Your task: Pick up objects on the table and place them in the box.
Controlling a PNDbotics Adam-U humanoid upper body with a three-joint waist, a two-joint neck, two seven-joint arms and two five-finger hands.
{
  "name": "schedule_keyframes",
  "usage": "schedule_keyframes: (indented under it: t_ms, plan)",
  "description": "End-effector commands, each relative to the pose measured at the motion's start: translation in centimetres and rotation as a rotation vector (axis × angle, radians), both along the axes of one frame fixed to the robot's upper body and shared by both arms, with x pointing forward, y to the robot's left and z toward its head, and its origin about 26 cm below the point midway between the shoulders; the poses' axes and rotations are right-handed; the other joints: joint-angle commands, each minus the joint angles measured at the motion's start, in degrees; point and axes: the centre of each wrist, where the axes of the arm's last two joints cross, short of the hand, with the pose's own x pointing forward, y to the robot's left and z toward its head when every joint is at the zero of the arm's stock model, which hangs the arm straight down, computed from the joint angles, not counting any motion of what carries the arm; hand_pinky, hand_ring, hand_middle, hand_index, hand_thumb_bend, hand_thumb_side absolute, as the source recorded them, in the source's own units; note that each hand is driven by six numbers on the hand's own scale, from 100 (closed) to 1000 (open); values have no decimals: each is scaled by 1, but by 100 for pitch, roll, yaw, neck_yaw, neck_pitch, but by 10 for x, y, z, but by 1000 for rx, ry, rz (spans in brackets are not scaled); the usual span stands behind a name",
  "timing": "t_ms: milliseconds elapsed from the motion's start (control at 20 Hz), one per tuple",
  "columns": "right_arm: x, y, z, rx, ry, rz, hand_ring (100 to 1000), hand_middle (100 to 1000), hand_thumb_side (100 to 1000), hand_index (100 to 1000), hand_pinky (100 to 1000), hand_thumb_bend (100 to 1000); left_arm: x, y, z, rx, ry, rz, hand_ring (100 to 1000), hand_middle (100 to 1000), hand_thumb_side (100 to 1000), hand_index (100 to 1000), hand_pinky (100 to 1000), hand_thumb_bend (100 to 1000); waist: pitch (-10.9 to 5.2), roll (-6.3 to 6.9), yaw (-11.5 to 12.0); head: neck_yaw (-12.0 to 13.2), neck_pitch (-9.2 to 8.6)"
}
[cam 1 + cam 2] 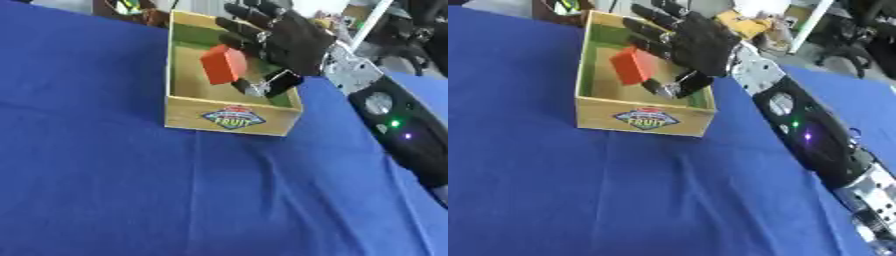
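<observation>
A wooden box (262, 124) with a "FRUIT" label on its front wall stands on the blue cloth at the upper middle. A red block (223, 64) is tilted inside the box's opening, above its floor. My right hand (697, 42) reaches in from the right and hovers over the box. Its fingers are spread and nearly straight, and its thumb (677, 85) points down and left toward the block. The block lies just left of the fingers and thumb; I cannot tell whether they still touch it. My left hand shows in neither view.
Blue cloth (175, 190) covers the table in front of and beside the box. My right forearm (815, 135) runs along the right side. Dark and yellow clutter (750, 22) stands beyond the table's far edge behind the box.
</observation>
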Motion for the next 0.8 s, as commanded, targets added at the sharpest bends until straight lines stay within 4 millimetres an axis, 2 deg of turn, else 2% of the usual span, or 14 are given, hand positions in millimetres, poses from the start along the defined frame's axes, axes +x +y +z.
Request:
schedule_keyframes:
  t_ms: [50, 250, 750, 800]
  plan:
    - [-6, -7, 14, -37, 1, 39, 905, 920, 1000, 880, 759, 100, -2, 4, 9, 24, -18, 7, 117, 128, 1000, 402, 100, 100, -179, 59, -17, -34, 23]
    - [-7, -8, 15, -45, -12, -1, 922, 962, 1000, 893, 772, 100, -2, 4, 9, 24, -16, 6, 116, 127, 1000, 402, 100, 100, -193, 72, -31, -45, 43]
    - [-8, -6, 15, -30, -24, 28, 913, 946, 1000, 859, 768, 100, -3, 4, 8, 23, -13, 7, 116, 126, 1000, 401, 100, 100, -219, 97, -52, -49, 44]
    - [-8, -5, 16, -27, -27, 30, 898, 900, 1000, 841, 765, 100, -3, 4, 8, 23, -13, 7, 116, 127, 1000, 401, 100, 100, -228, 106, -57, -52, 48]
